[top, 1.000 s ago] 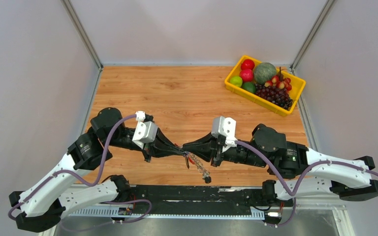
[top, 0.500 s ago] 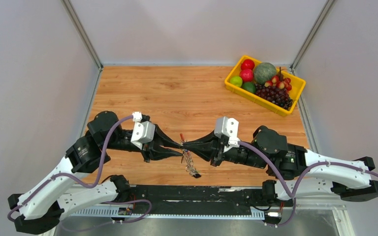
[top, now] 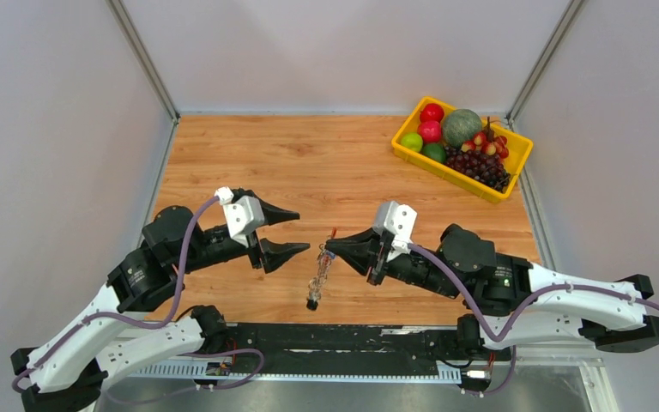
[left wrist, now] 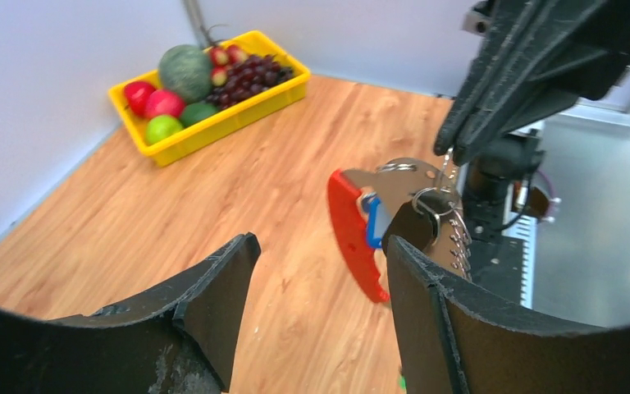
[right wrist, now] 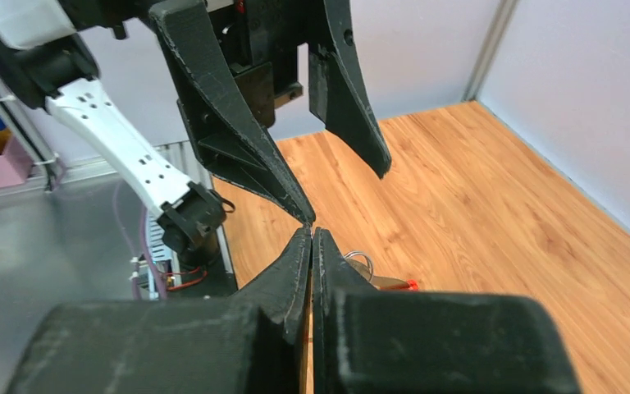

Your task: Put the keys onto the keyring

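Observation:
The keyring [left wrist: 351,234], a grey strip with a red curved edge, hangs in the air from my right gripper [top: 329,247], which is shut on its wire ring. A blue-headed key [left wrist: 372,223], a black-headed key [left wrist: 414,230] and silver blades [left wrist: 458,240] dangle on it. In the top view the bunch [top: 317,279] hangs down over the table. My left gripper [top: 303,232] is open just left of the bunch, holding nothing. In the left wrist view the keyring sits beyond its right finger [left wrist: 414,279]. In the right wrist view, part of the ring [right wrist: 362,259] shows behind my shut fingers [right wrist: 299,254].
A yellow fruit tray [top: 443,170] with apples, a melon and grapes stands at the back right corner, also in the left wrist view [left wrist: 213,127]. Grey walls close in the wooden table [top: 309,163]. The arms' black base rail [top: 335,339] runs along the near edge.
My left gripper has opened, let go of the bunch and pulled back to the left. The keyring now hangs from the right gripper alone and has swung down and left.

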`<state>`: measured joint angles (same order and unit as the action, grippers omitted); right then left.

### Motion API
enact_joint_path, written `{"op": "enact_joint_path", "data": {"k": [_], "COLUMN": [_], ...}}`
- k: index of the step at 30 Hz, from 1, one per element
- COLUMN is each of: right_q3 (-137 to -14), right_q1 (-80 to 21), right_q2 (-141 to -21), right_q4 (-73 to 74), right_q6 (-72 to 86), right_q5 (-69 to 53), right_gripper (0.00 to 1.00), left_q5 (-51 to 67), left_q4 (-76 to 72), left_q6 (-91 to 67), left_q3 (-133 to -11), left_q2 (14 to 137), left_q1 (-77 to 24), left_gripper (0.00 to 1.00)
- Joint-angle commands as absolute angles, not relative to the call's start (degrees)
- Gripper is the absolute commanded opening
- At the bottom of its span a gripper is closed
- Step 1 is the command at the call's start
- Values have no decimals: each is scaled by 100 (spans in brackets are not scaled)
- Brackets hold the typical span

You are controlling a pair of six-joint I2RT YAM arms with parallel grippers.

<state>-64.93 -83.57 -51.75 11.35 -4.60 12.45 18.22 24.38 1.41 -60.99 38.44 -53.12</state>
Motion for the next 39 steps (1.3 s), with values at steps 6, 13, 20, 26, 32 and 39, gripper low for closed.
{"op": "enact_joint_path", "data": {"k": [6,13,20,26,32,39], "right_q3": [-6157,-5968,-5401,-5244,-5172,-5315], "right_q1": [-8356,-8013,-6937,-6040,-5551,-5189], "right_q2": [-5221,-5559,-5921,-6433,-7169,-8236], "right_q4": [1162,1610,1719,1710,1607,1234], "right_q6": [-253,259,1008,1381,1468,1482], "right_q5": [2566,3072,2513,1791,1467,1500], "right_gripper": [0,0,0,0,0,0], "left_q5": [746,444,360,306,303,285], "left_q4": [2338,2333,2372,2352,2303,2268], "left_q6": [-82,-112,-112,-98,-89,-75], "left_q3": [-5847,-5612,-5554,-5484,-5440,-5383], "left_q2": [3705,3476,3343,3327,3331,3318], "left_q1": [-5318,-5325,-5320,-5320,-5320,-5323], "left_gripper": [77,96,100,100,100,100]}}
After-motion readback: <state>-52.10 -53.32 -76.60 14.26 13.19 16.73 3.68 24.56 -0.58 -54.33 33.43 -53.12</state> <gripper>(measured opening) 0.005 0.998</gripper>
